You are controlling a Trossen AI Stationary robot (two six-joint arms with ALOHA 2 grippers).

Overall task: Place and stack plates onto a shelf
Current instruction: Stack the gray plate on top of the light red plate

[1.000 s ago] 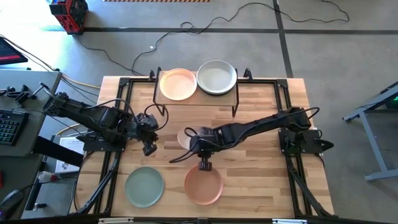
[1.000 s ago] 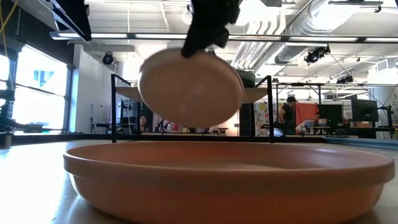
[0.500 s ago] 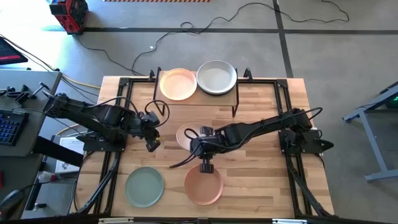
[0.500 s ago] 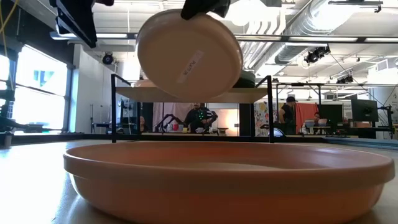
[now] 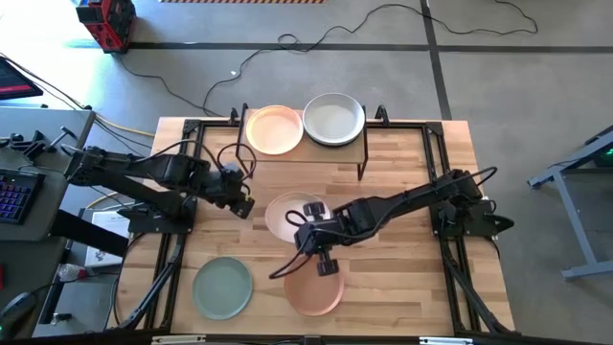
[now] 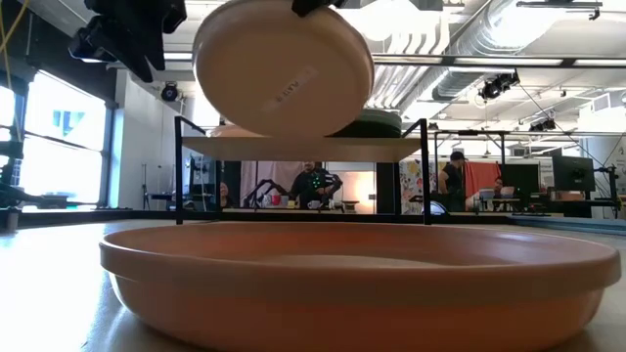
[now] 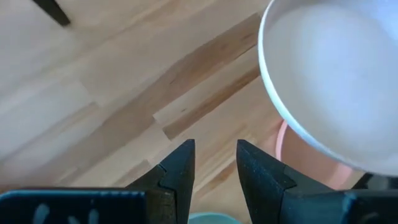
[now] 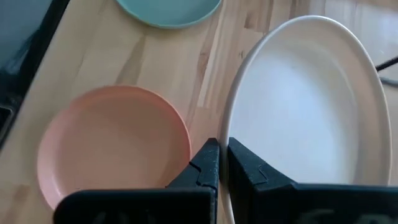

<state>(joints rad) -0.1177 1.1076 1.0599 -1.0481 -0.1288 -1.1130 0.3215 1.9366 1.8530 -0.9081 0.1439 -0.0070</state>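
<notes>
Low view: whitish plate (image 6: 284,66) held tilted in the air in front of the shelf (image 6: 303,147), a small sticker on its underside, unreadable. Right gripper (image 8: 222,163) pinches its rim. Left gripper (image 7: 213,163) nearby, fingers slightly parted, empty.

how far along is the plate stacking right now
Done: a peach plate and a whitish plate sit on the shelf. In hand: the right gripper grips a whitish plate's rim in mid-air; the left gripper is open nearby. Left: a sage green plate and a terracotta plate on the table.
</notes>
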